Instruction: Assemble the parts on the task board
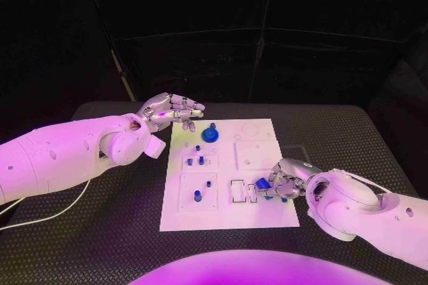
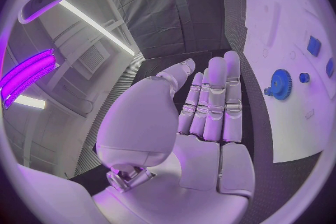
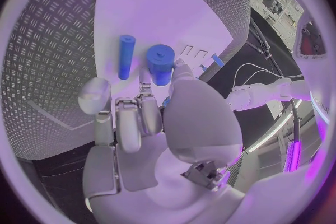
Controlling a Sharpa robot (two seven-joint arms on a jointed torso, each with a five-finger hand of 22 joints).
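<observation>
The white task board (image 1: 268, 214) lies mid-table. My right hand (image 1: 287, 178) is raised over its near right part, thumb and a finger pinching a short blue cylinder (image 1: 262, 184) (image 3: 161, 64) well above the board. A blue rod (image 3: 125, 56) stands upright beside it. My left hand (image 1: 174, 110) (image 2: 210, 106) hovers off the board's far left corner, fingers straight and apart, nothing in it. A blue gear (image 1: 209, 135) (image 2: 280, 84) sits near that corner, and small blue pegs (image 1: 201, 161) stand in the board's left column.
Rectangular slots (image 1: 239, 192) lie just left of the right hand. A raised square panel (image 1: 254, 154) occupies the board's right middle. A pale cable (image 1: 54, 212) trails over the black table (image 1: 357, 130) at the left.
</observation>
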